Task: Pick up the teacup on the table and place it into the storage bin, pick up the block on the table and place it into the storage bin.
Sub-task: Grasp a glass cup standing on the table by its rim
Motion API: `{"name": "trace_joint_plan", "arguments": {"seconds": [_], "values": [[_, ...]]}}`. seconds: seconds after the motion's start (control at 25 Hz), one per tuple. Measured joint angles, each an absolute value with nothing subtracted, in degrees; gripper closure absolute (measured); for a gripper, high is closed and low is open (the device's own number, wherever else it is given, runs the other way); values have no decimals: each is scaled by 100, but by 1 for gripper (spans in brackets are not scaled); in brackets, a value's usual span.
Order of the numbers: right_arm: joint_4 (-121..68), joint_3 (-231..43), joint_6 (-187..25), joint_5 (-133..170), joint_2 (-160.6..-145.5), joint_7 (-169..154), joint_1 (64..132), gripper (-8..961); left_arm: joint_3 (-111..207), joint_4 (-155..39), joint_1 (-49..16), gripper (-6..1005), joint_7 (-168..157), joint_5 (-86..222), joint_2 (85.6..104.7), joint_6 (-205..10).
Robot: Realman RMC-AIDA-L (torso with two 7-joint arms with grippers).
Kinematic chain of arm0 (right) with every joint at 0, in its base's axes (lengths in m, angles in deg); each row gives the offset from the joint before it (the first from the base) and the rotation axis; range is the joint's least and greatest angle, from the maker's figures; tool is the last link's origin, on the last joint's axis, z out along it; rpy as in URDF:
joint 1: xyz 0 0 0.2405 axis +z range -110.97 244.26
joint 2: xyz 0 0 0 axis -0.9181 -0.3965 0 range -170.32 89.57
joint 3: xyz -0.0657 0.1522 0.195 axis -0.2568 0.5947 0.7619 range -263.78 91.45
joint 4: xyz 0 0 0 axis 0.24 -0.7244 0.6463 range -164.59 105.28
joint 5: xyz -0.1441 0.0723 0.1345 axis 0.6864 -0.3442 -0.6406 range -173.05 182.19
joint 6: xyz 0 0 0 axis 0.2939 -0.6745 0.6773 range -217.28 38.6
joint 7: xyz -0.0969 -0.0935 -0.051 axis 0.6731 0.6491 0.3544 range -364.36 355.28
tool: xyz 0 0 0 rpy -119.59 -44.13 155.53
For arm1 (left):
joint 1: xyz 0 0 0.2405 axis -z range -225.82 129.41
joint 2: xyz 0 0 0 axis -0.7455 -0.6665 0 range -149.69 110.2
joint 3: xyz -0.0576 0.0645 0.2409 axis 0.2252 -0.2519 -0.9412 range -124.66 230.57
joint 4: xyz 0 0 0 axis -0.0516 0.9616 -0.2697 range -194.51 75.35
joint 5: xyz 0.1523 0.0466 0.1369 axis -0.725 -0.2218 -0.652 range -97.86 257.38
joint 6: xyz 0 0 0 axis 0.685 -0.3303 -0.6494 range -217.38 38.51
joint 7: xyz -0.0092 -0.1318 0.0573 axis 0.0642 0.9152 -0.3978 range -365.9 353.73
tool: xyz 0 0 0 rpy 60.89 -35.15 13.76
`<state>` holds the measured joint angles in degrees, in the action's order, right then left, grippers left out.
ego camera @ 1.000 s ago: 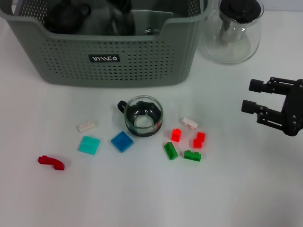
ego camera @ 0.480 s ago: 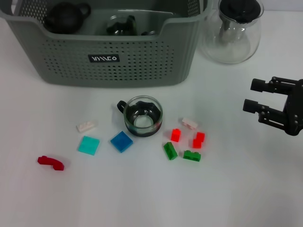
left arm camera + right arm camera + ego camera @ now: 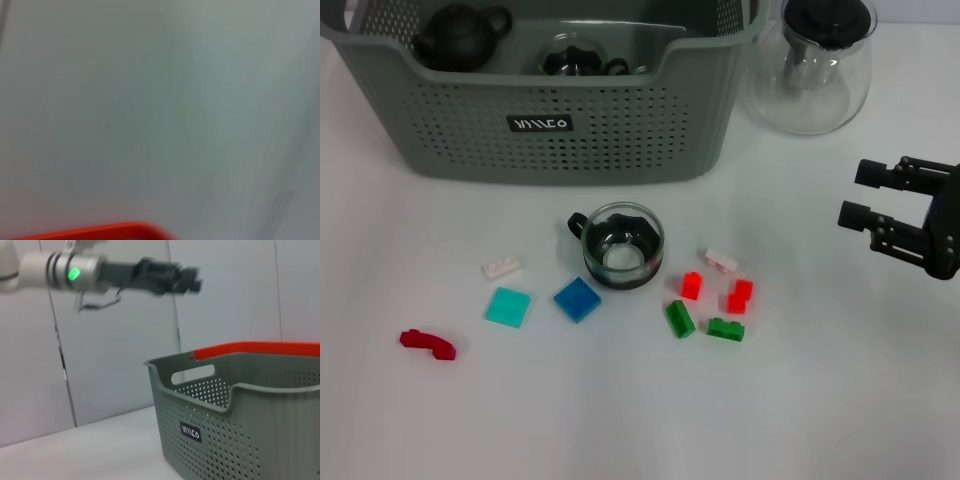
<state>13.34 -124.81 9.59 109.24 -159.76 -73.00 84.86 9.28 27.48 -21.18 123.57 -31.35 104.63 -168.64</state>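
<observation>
Teacup (image 3: 623,245) upright on the surface (image 3: 620,420), just in front of the storage bin (image 3: 470,130).
Right gripper (image 3: 855,195) hovers well off to the cup's side, jaws part open, empty; blocks lie between. Left gripper (image 3: 187,280) raised above the bin, jaw state unclear.

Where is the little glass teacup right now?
In the head view, the glass teacup sits mid-table in front of the storage bin, between the blue tile and the small red block.
</observation>
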Motion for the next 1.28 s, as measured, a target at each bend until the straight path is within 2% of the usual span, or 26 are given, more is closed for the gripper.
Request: {"name": "trace_joint_plan", "arguments": {"seconds": [0.08, 0.24, 0.32, 0.4, 0.6, 0.72, 0.92, 1.12, 1.28], "values": [[1327, -12478, 959, 10926, -15979, -7295, 8492, 400, 1492, 2153, -2214, 481, 11662, -2195, 10418, -17816], [1297, -12474, 986, 10929, -15969, -7293, 8520, 400, 2727, 874, -2089, 482, 10909, -1275, 10090, -19733], [1281, -12475, 993, 10931, -15956, -7302, 8527, 400, 2929, 721, -2108, 482, 10637, -1504, 10025, -20159], [1279, -12475, 997, 10928, -15955, -7305, 8528, 401, 2860, 847, -2216, 470, 10267, -2129, 10069, -20187], [1279, -12474, 997, 10928, -15957, -7315, 8534, 401, 2109, 995, -2509, 409, 9012, -3806, 10348, -20103], [1279, -12475, 984, 10935, -15952, -7330, 8536, 401, 1516, 954, -2614, 204, 8547, -4435, 10481, -19854], [1273, -12475, 981, 10935, -15938, -7340, 8527, 401, 864, 941, -2547, 82, 8478, -4826, 10505, -19595], [1264, -12431, 1006, 10922, -15910, -7391, 8496, 400, 240, 969, -2247, 149, 8591, -4907, 10489, -19445], [1258, -12387, 984, 10943, -15909, -7484, 8507, 400, -665, 925, -2092, 157, 8801, -4975, 10500, -18888]]}}
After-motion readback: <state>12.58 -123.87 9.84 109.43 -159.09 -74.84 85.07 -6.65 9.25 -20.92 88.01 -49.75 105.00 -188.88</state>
